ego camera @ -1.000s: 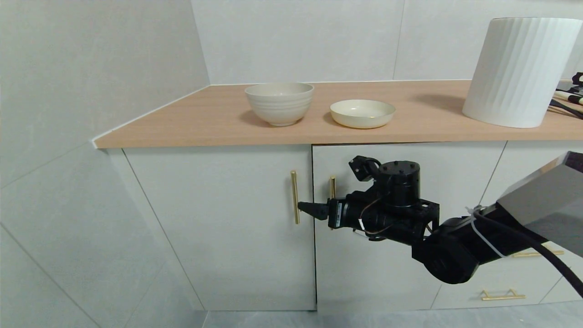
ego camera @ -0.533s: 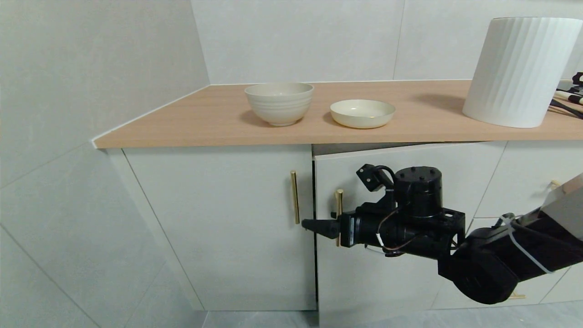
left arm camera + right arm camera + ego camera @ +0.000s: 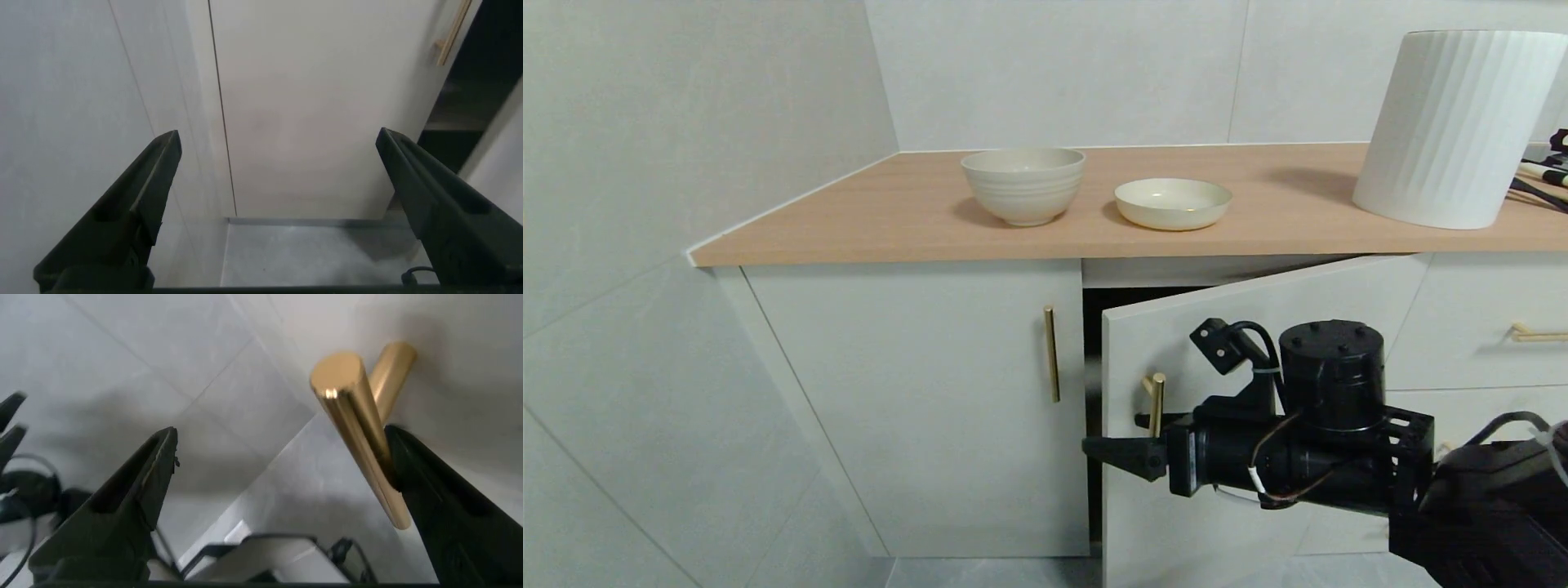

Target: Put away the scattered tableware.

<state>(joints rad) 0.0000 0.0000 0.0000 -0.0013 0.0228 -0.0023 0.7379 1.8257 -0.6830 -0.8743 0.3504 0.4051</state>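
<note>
My right tool (image 3: 1104, 449) has its fingers apart, one resting against the round gold bar handle (image 3: 1154, 402) of the white cabinet door (image 3: 1135, 343), which stands ajar. On the wooden table (image 3: 890, 220), the ribbed cream bowl (image 3: 1023, 184) sits at nine o'clock from the shallow cream dish (image 3: 1173, 202). My left tool (image 3: 278, 139) is spread wide, facing the closed neighbouring door (image 3: 310, 106).

Our right gripper (image 3: 1096, 447) sits by the handle (image 3: 1155, 402) of the ajar door (image 3: 1176, 327). Above, we see a bowl (image 3: 1023, 184) and a dish (image 3: 1173, 202) on the countertop (image 3: 890, 220).
</note>
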